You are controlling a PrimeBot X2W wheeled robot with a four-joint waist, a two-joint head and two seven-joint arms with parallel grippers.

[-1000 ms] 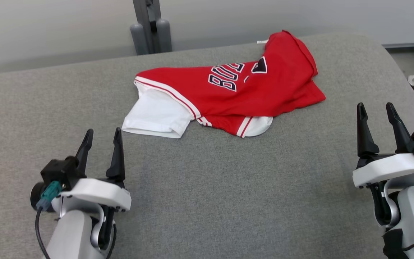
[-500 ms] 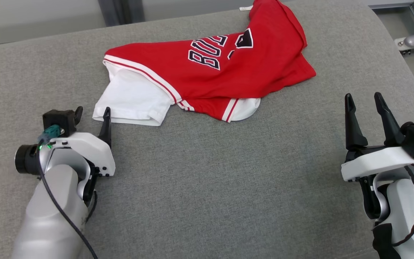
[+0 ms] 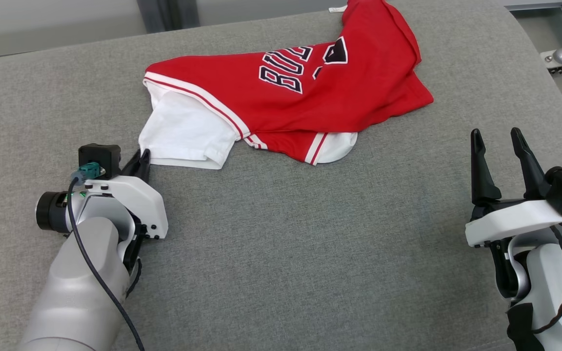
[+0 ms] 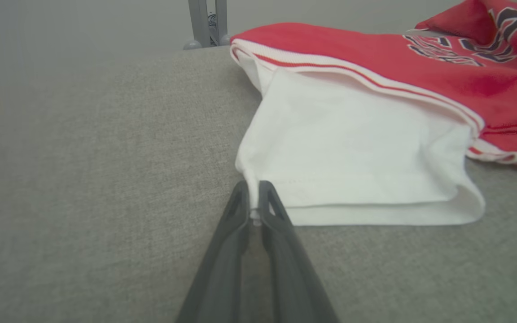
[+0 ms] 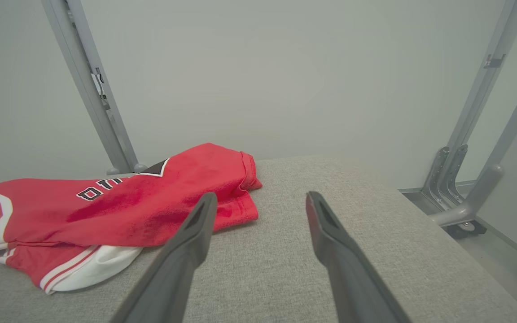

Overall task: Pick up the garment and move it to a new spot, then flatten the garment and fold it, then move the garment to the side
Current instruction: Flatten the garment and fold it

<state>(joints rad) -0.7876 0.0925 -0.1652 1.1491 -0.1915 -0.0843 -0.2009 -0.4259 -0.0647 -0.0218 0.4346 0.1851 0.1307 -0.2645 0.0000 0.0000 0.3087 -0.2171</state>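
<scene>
From my remote desk: the grey padded counter carries the garment, a red jersey with white underlayers, rumpled and doubled over itself on the far half, toward my left of centre. Its long axis runs on a diagonal. The white end points toward the near left and the red end reaches for the counter's far right corner, so the dark lettering sits tilted along that line.

By my reading the job has barely begun. The garment lies on the counter, not lifted, not flattened and not folded, so the move to a new spot, the smoothing, the fold and the final shift aside all remain.

The right gripper waits at the near right, well apart from the cloth, its jaws spread and empty. The left gripper is low on the counter at the garment's near-left end, and its jaws are clenched on the tip of the white corner, with a thin pinch of fabric between them.
</scene>
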